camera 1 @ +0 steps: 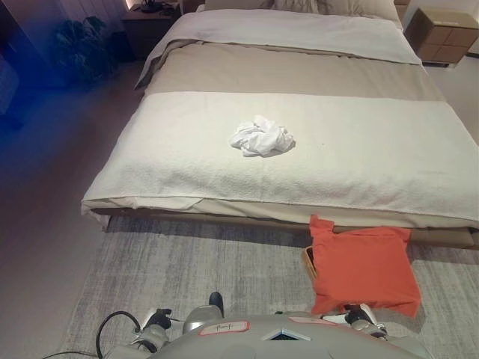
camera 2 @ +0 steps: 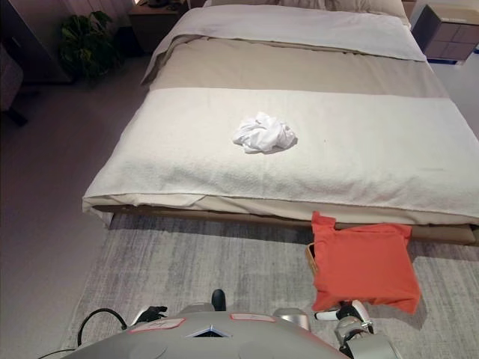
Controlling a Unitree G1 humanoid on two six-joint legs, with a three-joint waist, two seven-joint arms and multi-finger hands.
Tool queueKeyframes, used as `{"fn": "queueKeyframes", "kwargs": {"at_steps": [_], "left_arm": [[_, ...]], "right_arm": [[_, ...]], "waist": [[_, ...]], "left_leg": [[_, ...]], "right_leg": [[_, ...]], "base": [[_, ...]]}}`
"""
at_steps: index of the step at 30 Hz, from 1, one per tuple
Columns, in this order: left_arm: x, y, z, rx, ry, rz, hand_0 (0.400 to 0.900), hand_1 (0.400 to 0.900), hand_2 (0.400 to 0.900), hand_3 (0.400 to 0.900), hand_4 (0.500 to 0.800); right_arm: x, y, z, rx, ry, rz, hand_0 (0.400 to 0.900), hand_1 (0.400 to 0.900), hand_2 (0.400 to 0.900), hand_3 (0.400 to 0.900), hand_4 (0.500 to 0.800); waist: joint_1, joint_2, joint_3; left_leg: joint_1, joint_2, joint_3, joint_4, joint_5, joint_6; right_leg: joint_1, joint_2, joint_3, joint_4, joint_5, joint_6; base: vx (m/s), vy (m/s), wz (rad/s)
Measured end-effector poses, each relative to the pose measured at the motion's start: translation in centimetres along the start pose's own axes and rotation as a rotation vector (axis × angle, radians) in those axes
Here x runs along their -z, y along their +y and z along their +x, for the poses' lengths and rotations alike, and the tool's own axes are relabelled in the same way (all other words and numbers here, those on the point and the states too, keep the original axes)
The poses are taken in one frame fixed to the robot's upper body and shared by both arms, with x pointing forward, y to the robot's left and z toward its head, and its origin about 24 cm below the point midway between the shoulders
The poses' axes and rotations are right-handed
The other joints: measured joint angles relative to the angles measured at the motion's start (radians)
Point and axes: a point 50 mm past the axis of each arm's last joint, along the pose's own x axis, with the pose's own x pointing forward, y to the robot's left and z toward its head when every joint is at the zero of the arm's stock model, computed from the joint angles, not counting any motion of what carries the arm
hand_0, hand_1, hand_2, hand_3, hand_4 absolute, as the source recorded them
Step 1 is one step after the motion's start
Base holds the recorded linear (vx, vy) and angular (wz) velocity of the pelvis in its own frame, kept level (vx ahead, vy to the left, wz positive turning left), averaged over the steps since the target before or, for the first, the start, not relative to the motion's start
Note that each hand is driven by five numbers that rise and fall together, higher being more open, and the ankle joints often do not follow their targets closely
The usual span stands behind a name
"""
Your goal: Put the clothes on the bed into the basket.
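1. A crumpled white cloth garment (camera 1: 261, 137) lies bunched in a small heap near the middle of the wide bed (camera 1: 389, 161), on its cream textured blanket.
2. An orange cloth (camera 2: 364, 260) drapes over the basket (camera 2: 308, 255) on the grey rug just beside the bed's foot edge; only a sliver of the basket's tan rim shows at the cloth's left side.

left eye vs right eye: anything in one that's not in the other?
Left eye only: nothing extra that can be told; its upper left corner is tinted blue. Right eye only: nothing extra. Both: the potted plant by the dark nightstand, crumpled white garment on the bed, orange cloth draped over the basket on the rug, and each robot hand low at the bottom edge, left, right.
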Motion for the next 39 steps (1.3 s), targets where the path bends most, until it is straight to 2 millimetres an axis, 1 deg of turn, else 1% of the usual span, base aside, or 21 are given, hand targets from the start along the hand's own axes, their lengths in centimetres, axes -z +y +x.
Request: {"fn": "queueKeyframes", "kwargs": {"at_steps": [15,33,35,37,39], "left_arm": [[0.2,0.0,0.0,-0.002,0.01,-0.03,0.9,0.9,0.9,0.9,0.8],[0.0,0.1,0.0,-0.003,0.008,-0.038,0.9,0.9,0.9,0.9,0.8],[-0.1,0.2,0.0,-0.005,0.005,-0.039,0.9,0.9,0.9,0.9,0.8],[-0.4,0.4,0.1,-0.011,-0.002,-0.039,0.9,0.9,0.9,0.9,0.8],[-0.9,1.1,0.2,-0.025,-0.011,-0.043,0.9,0.9,0.9,0.9,0.8]], "right_arm": [[0.2,-0.7,0.1,0.017,0.004,-0.004,0.9,0.9,0.9,0.9,0.8],[-0.5,-0.9,0.2,0.025,-0.023,-0.046,0.9,0.9,0.9,0.9,0.8],[-0.7,-1.0,0.2,0.027,-0.029,-0.045,0.9,0.9,0.9,0.9,0.8],[-1.4,-1.2,0.2,0.033,-0.043,-0.041,0.9,0.9,0.9,0.9,0.8],[-2.2,-1.4,0.2,0.038,-0.065,-0.039,0.9,0.9,0.9,0.9,0.8]], "waist": [[0.0,0.0,0.014],[-0.001,-0.001,0.038],[-0.001,0.004,0.043],[-0.001,0.008,0.059],[-0.001,0.015,0.072]], "left_leg": [[-0.002,0.001,-0.001,0.0,0.0,0.0],[-0.002,0.004,-0.009,0.0,0.0,-0.001],[-0.007,0.008,-0.008,0.0,0.0,-0.002],[-0.018,0.014,-0.008,0.001,0.003,-0.006],[-0.049,0.028,-0.017,0.004,0.008,-0.012]], "right_leg": [[0.0,0.002,-0.001,-0.005,0.0,0.0],[0.006,0.006,-0.008,-0.005,0.0,0.0],[-0.008,0.009,-0.004,0.011,-0.002,-0.003],[-0.03,0.013,-0.001,0.034,-0.008,-0.01],[-0.077,0.024,0.001,0.077,-0.025,-0.018]], "base": [[0.0,0.0,0.0],[0.0,-0.009,0.0],[-0.08,-0.073,0.03],[-0.09,-0.113,0.08],[-0.06,-0.202,0.08]]}}
